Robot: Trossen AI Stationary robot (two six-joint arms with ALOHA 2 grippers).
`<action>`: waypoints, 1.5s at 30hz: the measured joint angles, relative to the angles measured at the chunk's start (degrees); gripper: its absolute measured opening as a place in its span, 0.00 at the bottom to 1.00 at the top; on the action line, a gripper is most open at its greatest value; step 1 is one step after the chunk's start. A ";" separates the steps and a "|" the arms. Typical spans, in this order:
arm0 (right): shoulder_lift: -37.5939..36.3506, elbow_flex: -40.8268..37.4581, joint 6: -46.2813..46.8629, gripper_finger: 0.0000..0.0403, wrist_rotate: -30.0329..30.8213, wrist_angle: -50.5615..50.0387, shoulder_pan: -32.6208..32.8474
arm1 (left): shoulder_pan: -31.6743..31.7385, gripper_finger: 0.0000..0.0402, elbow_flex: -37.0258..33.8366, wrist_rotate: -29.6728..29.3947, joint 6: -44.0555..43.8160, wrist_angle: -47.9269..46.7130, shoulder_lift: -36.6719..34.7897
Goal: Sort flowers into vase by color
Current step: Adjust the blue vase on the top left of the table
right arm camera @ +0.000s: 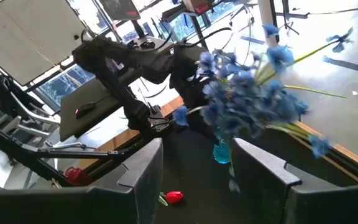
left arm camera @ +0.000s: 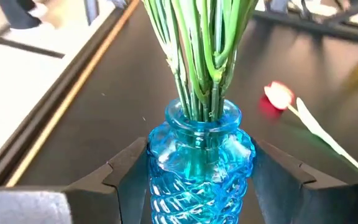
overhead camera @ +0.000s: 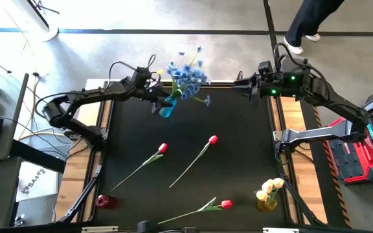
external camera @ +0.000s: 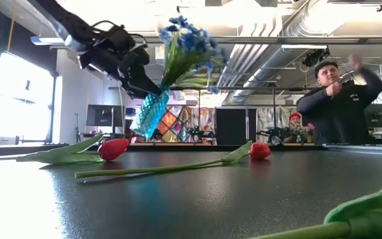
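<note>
Top centre of the high view, the left gripper (overhead camera: 162,103) clamps the tilted blue vase (overhead camera: 168,107) of blue sprays (overhead camera: 188,74); right gripper (overhead camera: 241,86), empty and parted, stays off to the right.

White lettering marks the chest of a person's dark sweatshirt (external camera: 342,99) beyond the table, and dark print (possibly a logo) shows on a white sheet (overhead camera: 34,183) on the floor; only the latter is legible.
</note>
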 joint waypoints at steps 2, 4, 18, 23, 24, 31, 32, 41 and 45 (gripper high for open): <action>0.00 0.00 0.33 0.44 0.18 0.37 0.00 | 0.00 0.52 -3.15 -0.80 -1.98 4.76 -1.92; 0.02 0.00 0.38 0.44 0.31 1.12 0.00 | 0.00 0.52 -6.09 -1.21 -3.80 9.33 -3.67; 0.26 0.00 1.40 0.44 0.33 3.21 0.00 | 0.00 0.53 -19.14 -10.42 -10.20 24.53 -10.67; 0.26 0.00 1.40 0.44 0.33 3.74 0.00 | -0.02 0.53 -21.20 -12.18 -12.50 29.71 -10.67; 0.26 0.00 1.40 0.44 0.35 3.72 0.00 | -0.04 0.53 -21.43 -12.66 -12.64 30.00 -10.67; 0.26 0.00 1.89 0.44 0.35 3.72 0.00 | -0.33 0.53 -21.61 -15.28 -11.57 29.94 -10.67; 0.26 0.00 1.90 0.44 0.34 3.71 0.00 | -0.33 0.53 -21.61 -15.80 -11.56 29.94 -10.67; 0.37 0.00 1.91 0.44 1.25 3.68 0.00 | -0.33 0.53 -23.82 -18.43 -13.06 33.36 -10.67; 1.34 -0.02 1.82 0.44 2.03 3.96 0.00 | -0.40 0.53 -28.39 -20.70 -16.85 40.44 -10.65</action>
